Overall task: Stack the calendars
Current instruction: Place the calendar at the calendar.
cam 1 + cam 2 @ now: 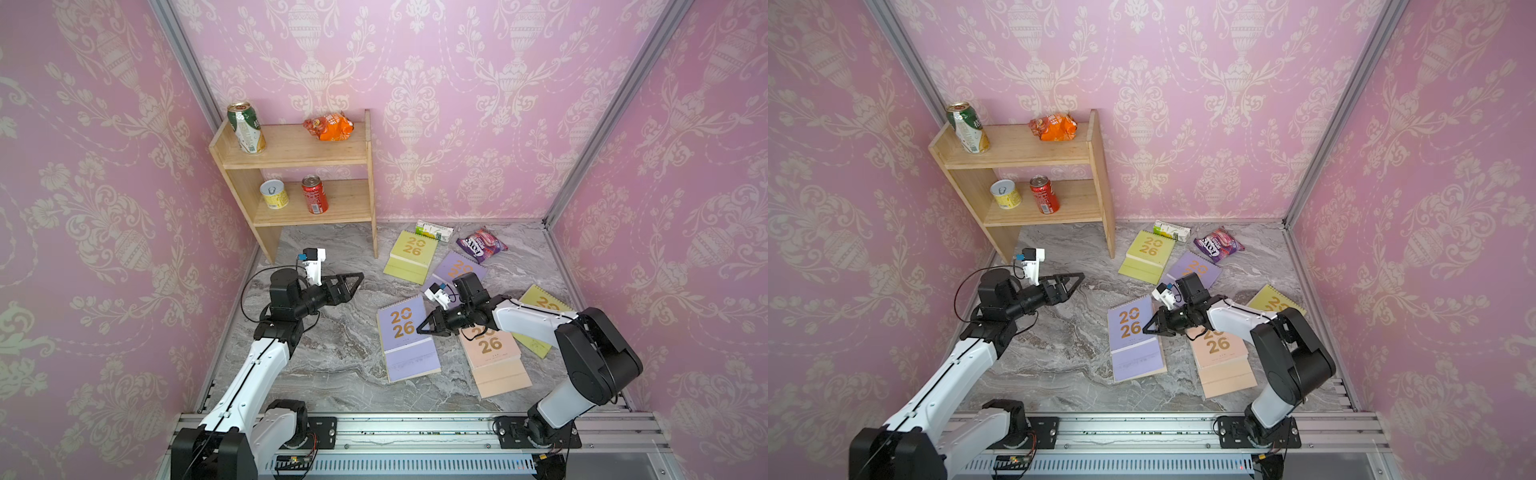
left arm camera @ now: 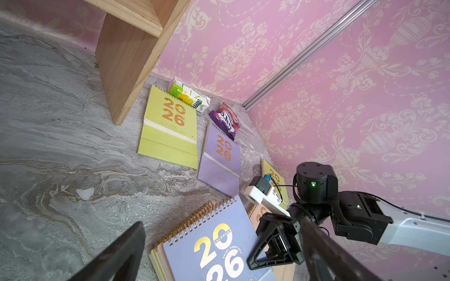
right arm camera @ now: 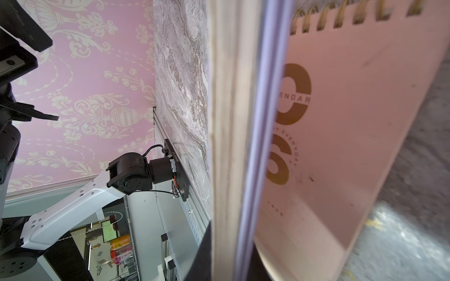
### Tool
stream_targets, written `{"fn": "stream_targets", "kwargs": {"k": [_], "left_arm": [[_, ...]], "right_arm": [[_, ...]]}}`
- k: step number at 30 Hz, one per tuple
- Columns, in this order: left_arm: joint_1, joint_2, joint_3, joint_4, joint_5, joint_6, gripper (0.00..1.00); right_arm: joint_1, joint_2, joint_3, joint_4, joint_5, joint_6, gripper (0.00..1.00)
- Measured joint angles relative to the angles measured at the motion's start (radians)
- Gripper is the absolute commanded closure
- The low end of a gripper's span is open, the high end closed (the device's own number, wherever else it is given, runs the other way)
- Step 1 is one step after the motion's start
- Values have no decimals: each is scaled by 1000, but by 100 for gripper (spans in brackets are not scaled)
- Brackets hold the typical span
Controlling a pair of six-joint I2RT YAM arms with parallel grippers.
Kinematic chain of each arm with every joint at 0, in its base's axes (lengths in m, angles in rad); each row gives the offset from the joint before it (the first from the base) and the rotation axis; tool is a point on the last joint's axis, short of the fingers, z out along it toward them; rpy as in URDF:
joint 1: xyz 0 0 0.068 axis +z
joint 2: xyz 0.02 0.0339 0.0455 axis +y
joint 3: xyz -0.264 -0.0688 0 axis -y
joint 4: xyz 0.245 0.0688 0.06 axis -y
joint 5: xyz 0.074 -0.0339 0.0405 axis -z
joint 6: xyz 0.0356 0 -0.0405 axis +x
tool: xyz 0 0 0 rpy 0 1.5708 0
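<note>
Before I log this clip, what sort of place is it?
Probably a staged robot test booth, not a real room: pink damask-patterned wall panels held by aluminium frame posts, a grey marble-look tabletop, and a slotted metal mounting rail along the front.

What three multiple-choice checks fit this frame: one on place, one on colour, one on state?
1. Where on the table is the green-white carton?
A. near edge
B. far edge
C. dead centre

2. What cover colour has the calendar that the right gripper clamps?
A. lilac
B. peach
C. yellow-green

3. What is the state of the left gripper?
A. shut, empty
B. shut on something
C. open, empty

Key:
1 B: it lies at the far edge, beside a yellow-green calendar.
2 A: in both top views the jaws close on the edge of a lilac cover.
3 C: the left wrist view shows its fingers spread wide with nothing between them.
</note>
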Motion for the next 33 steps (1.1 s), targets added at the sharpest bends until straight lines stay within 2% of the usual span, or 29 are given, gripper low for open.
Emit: {"fn": "stream_targets", "kwargs": {"k": [13,33], "left_arm": [[0,0,0,-13,0,0,1],[0,0,0,-17,0,1,1]], "right_arm": [[-1,21,0,-66,103,-10,65],[-1,40,120,-236,297,-85,53]]}}
